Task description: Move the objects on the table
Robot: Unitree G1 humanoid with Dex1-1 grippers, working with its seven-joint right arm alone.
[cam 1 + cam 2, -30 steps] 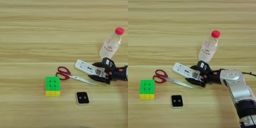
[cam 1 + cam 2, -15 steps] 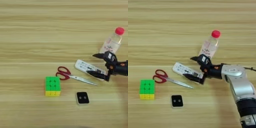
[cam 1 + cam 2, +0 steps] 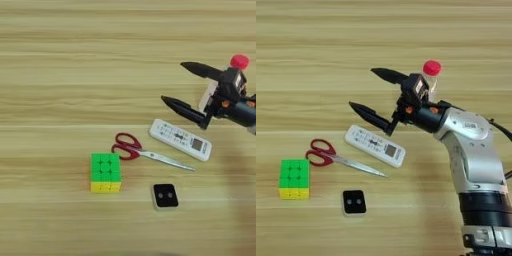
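My right gripper [image 3: 362, 89] hangs open above the wood, its two black fingers spread wide and pointing left, with nothing between them. Just below it the white remote control [image 3: 375, 145] lies flat and slanted on the table [image 3: 316, 45]. Red-handled scissors [image 3: 336, 157] lie left of the remote, blades pointing right toward it. The clear bottle with the red cap [image 3: 431, 72] stands behind my gripper's body, mostly hidden by it. In the left eye view the gripper [image 3: 172, 82] sits above the remote [image 3: 180, 139], and only the bottle's cap [image 3: 239, 61] shows well.
A green and yellow puzzle cube [image 3: 294, 178] rests at the left, below the scissors' handles. A small black square pad [image 3: 354, 202] lies near the front, below the remote. My silver forearm [image 3: 476, 165] rises from the bottom right.
The gripper has let go of the remote, opened wide and lifted up and back from it. The remote stays on the table.
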